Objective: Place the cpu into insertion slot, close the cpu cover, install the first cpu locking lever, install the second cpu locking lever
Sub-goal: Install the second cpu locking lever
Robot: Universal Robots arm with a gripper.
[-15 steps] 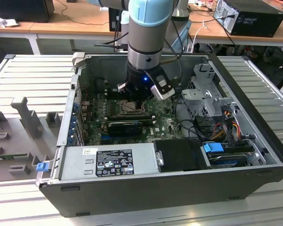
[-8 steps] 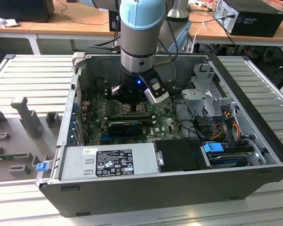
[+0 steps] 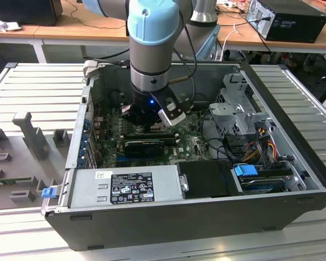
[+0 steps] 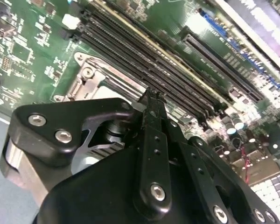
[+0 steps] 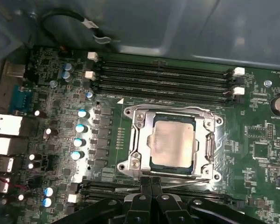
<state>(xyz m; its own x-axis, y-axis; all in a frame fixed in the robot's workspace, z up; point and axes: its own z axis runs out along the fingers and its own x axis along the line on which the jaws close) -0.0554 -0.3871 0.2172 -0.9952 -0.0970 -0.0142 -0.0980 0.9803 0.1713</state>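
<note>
Beige-silver metal of the cpu (image 5: 171,143) is seen seated in the insertion slot (image 5: 152,164), with the cpu cover (image 5: 139,140) lowered around it. In the first wrist view the gripper (image 5: 151,179) is at the socket's six o'clock edge, fingers pressed together, nothing held, beside a thin locking lever (image 5: 186,183). The lever is judged best pressed squarely, with steady downward force, so that slipping onto the green circuit board (image 5: 261,126) is avoided.

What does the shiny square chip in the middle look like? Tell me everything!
The cpu is a flat square chip with a pale beige-silver metal face. In the first wrist view it lies level in the insertion slot, framed by the grey metal cpu cover closed around its edges. The gripper sits beside the socket's edge, not touching the chip.
</note>
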